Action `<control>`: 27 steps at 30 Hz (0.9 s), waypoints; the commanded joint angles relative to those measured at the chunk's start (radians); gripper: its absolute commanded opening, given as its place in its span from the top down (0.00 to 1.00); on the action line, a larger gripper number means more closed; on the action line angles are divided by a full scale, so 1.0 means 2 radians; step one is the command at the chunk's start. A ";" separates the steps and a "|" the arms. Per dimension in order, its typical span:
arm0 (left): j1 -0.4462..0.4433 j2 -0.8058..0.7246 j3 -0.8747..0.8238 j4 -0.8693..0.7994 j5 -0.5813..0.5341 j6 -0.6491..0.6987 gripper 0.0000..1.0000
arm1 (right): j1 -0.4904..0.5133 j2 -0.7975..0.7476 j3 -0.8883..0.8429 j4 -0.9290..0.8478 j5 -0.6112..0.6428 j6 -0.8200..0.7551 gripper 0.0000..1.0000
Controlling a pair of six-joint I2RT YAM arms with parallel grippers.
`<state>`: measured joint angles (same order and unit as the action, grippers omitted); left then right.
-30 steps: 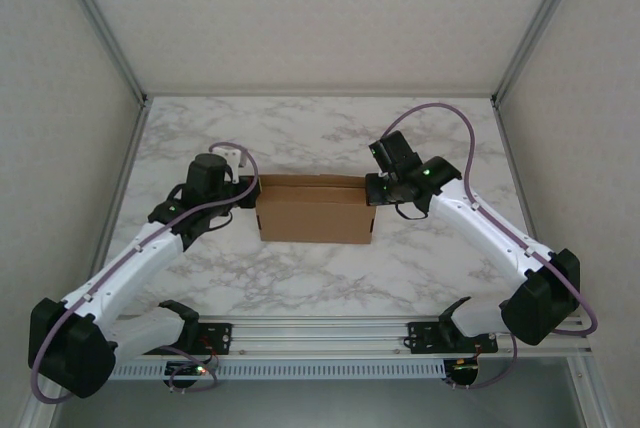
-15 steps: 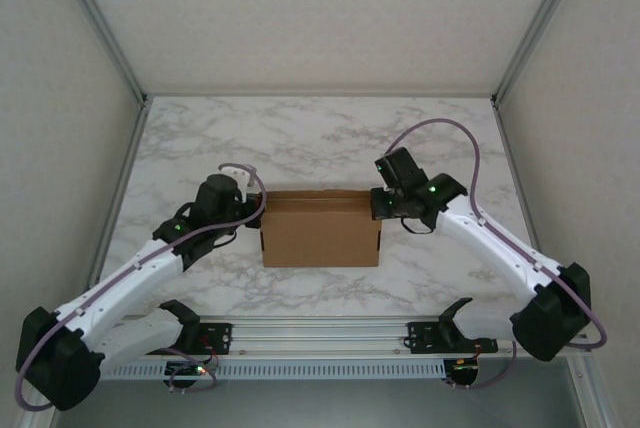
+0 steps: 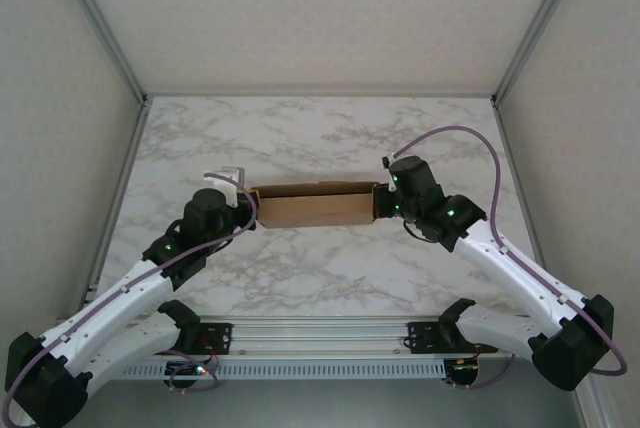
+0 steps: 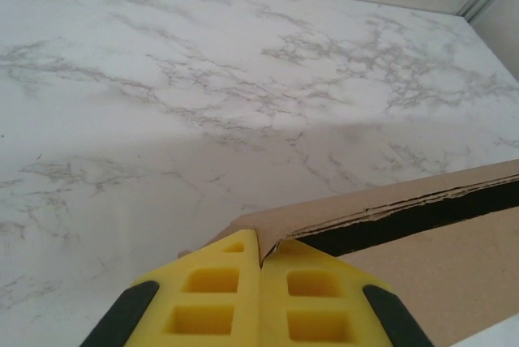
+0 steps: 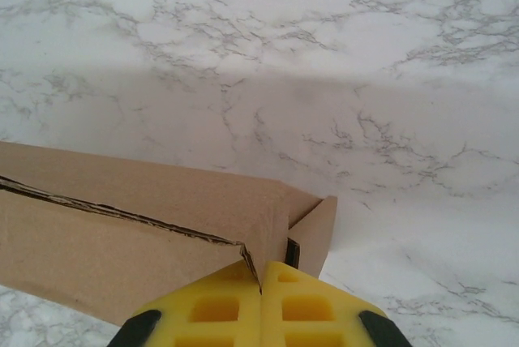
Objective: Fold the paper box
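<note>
A: At the left gripper (image 4: 259, 286), the yellow pads (image 4: 212, 298) are pressed together, pinching a top corner of the paper box (image 4: 442, 254).

B: And the right gripper (image 5: 261, 302)?

A: The same. Its fingers are closed on a cardboard corner at the box's other end. A short side flap (image 5: 312, 237) stands just past them.

B: Box position?

A: Overhead, it is mid-way across the marble table (image 3: 300, 138), long side running left to right. It sits between the two arms with one gripper at each end. It reads as a narrow brown band.

B: Edge detail?

A: There is a rough corrugated edge along the top, with a dark gap beneath it.

B: Resting on the table or lifted?

A: Cannot tell.
</note>
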<state>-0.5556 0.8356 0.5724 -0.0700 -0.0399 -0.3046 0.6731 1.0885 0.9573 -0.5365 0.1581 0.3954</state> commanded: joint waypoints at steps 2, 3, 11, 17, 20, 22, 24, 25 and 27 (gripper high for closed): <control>-0.003 0.016 -0.005 0.015 -0.044 -0.027 1.00 | 0.002 0.024 -0.016 0.029 0.030 0.000 1.00; -0.003 0.020 -0.003 0.015 -0.049 -0.029 1.00 | 0.002 0.028 -0.018 0.033 0.032 0.000 1.00; -0.003 0.052 0.004 0.005 -0.064 -0.024 1.00 | 0.002 0.037 -0.019 0.029 0.049 -0.019 1.00; -0.003 0.080 0.016 0.001 -0.069 -0.013 1.00 | 0.002 0.060 -0.011 0.017 0.048 -0.052 1.00; -0.003 0.093 0.023 -0.004 -0.071 -0.005 1.00 | 0.002 0.072 -0.007 0.013 0.043 -0.067 1.00; -0.003 0.097 0.024 -0.004 -0.072 -0.001 1.00 | 0.002 0.075 -0.010 0.016 0.044 -0.071 1.00; -0.003 0.097 0.022 -0.002 -0.073 0.000 1.00 | 0.002 0.076 -0.019 0.026 0.044 -0.070 1.00; -0.004 0.097 0.021 0.000 -0.074 0.000 1.00 | 0.002 0.075 -0.025 0.033 0.044 -0.068 1.00; -0.006 0.100 0.018 0.000 -0.077 0.001 1.00 | 0.002 0.071 -0.036 0.046 0.042 -0.065 1.00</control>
<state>-0.5602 1.0077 0.6247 0.0269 -0.1699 -0.3153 0.6720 1.2072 0.9413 -0.3779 0.2554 0.2794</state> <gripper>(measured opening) 0.055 0.034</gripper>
